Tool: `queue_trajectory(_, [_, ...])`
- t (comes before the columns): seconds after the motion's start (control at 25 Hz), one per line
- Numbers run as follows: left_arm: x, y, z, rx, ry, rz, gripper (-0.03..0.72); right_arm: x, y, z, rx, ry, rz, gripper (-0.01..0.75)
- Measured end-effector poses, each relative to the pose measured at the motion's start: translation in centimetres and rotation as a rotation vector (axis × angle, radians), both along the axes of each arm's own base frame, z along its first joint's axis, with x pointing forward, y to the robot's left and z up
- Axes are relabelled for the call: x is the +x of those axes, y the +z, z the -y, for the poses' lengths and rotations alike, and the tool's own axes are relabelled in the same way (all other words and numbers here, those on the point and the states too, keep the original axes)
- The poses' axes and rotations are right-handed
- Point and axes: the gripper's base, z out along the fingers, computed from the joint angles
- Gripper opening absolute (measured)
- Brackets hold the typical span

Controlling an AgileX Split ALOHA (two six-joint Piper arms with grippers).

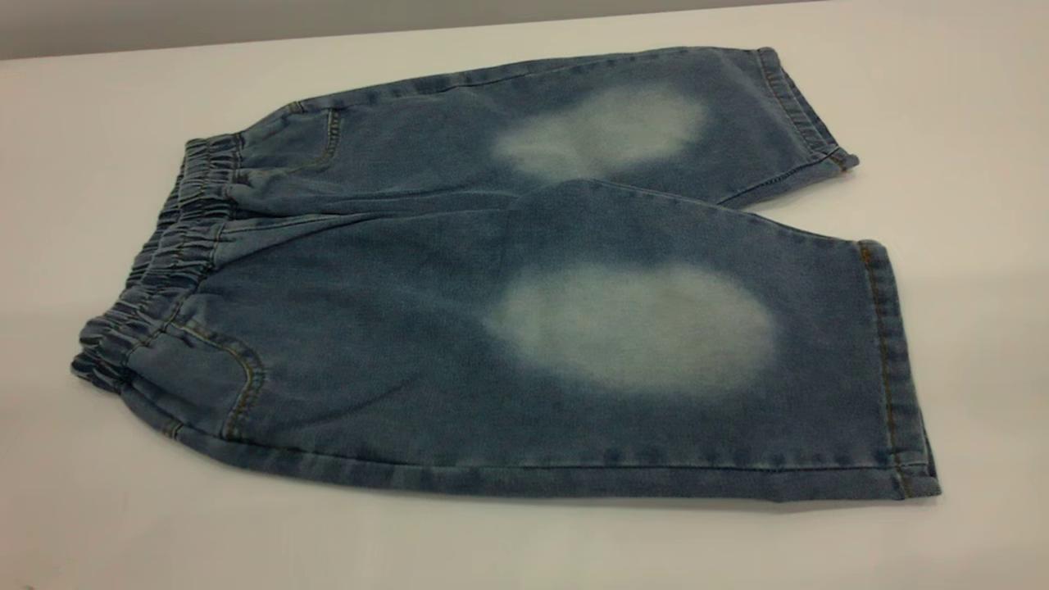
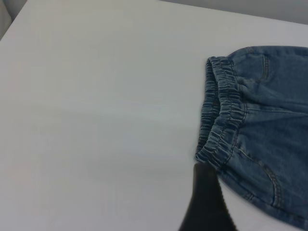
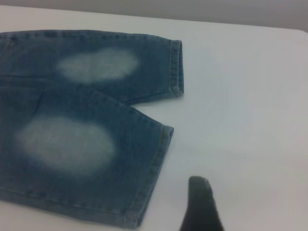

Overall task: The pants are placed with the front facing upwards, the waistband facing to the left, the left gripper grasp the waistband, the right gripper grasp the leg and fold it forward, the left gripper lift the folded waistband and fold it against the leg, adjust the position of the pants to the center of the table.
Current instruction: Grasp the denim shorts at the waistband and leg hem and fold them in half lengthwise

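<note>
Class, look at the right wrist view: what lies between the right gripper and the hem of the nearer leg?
Nothing: only bare table separates the right gripper from the leg hem. The right wrist view shows this.

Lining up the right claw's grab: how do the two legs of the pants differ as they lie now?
The near leg lies on top at the crotch, its inner edge overlapping the far leg. The near leg's faded oval shows whole; so does the far leg's. In the exterior view the near leg's hem reaches further right than the far leg's. Both lie flat on the table, hems pointing right, unfolded.
</note>
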Motion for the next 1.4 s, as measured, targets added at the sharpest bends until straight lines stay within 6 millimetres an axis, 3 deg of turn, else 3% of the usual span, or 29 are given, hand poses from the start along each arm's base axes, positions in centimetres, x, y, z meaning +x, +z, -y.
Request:
queue_trajectory(0.68, [0.0, 0.0, 0.0, 0.002, 0.001, 0.001, 0.447, 0.0, 0.0, 0.0, 0.004, -0.002, -0.001, 0.421])
queue_trajectory(0.88, [0.5, 0.5, 0.0, -0.019, 0.014, 0.001, 0.447, 0.4, 0.5, -0.1, 0.081, -0.043, -0.016, 0.421])
queue_trajectory(1.08, [2.7, 2.3, 0.0, -0.049, 0.018, 0.004, 0.447, 2.3, 2.5, -0.3, 0.116, -0.059, -0.032, 0.421])
queue_trajectory(1.28, [6.8, 3.4, 0.3, -0.117, -0.016, -0.051, 0.447, 6.4, 4.3, -1.3, 0.201, -0.039, -0.075, 0.421])
queue_trajectory(1.4, [9.7, 3.3, 0.5, -0.142, -0.035, -0.081, 0.447, 9.4, 4.2, -2.1, 0.255, -0.021, -0.126, 0.421])
